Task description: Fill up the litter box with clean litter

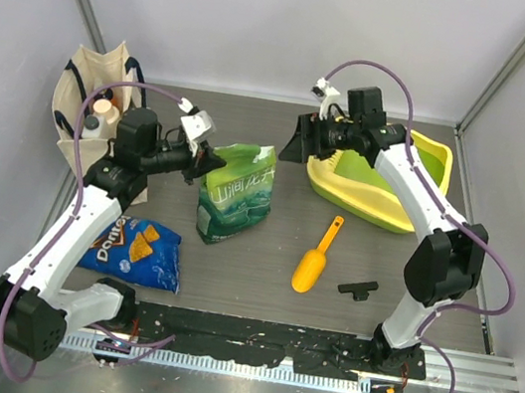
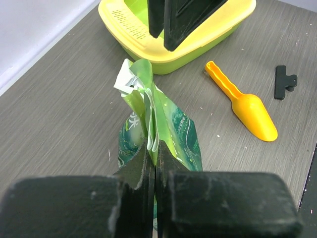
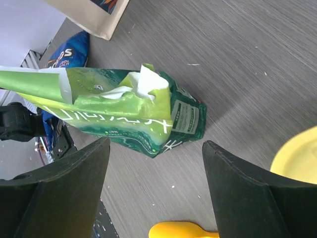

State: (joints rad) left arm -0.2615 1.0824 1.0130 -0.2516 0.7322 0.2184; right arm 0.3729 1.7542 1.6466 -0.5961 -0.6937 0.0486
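The litter box (image 1: 366, 209) sits at the back right, yellow rim and lime-green basin; no litter shows in it. The green printed pouch (image 1: 236, 192) stands mid-table. My left gripper (image 1: 210, 161) is shut on the pouch's top edge, also seen in the left wrist view (image 2: 154, 148) pinching the pouch (image 2: 166, 124). My right gripper (image 1: 298, 144) is open and empty, hovering between pouch and box. In the right wrist view it (image 3: 157, 144) spreads wide over the pouch (image 3: 124, 114), whose torn top is partly open. The clean litter is hidden.
An orange scoop (image 1: 316, 258) and a black clip (image 1: 358, 289) lie in front of the box. A blue Doritos bag (image 1: 138, 249) lies at the front left. A canvas tote (image 1: 83, 91) with bottles stands at the back left.
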